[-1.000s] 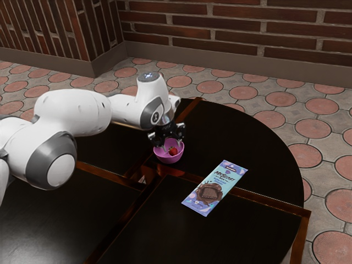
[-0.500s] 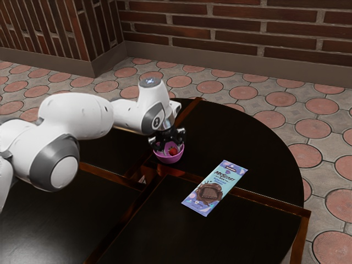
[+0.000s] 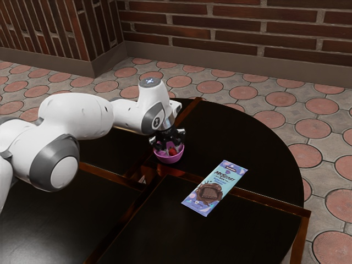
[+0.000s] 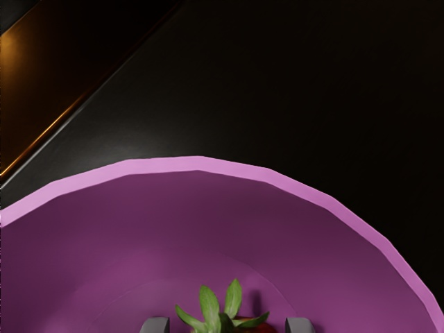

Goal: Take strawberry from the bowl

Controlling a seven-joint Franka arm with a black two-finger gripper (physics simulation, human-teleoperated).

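Note:
In the exterior view my gripper point(image 3: 169, 146) points down into the pink bowl point(image 3: 168, 160), its fingers around the strawberry point(image 3: 172, 152), which is partly hidden. Seen from the wrist, the strawberry point(image 4: 257, 325) lies inside the bowl point(image 4: 198, 164), its green leaves uppermost. The gripper point(image 4: 227, 325) is open there, one fingertip on either side of the fruit, with small gaps visible between fingertips and strawberry. The lower part of the fruit is out of sight.
A blue and purple chocolate packet point(image 3: 211, 193) lies flat on the dark table point(image 3: 258, 143), toward the exterior view's right of the bowl. Raised brown wooden strips point(image 3: 264, 202) cross the tabletop.
My hand has come down a little into the bowl, and the fingers now hide more of the strawberry. The bowl and the packet have not moved.

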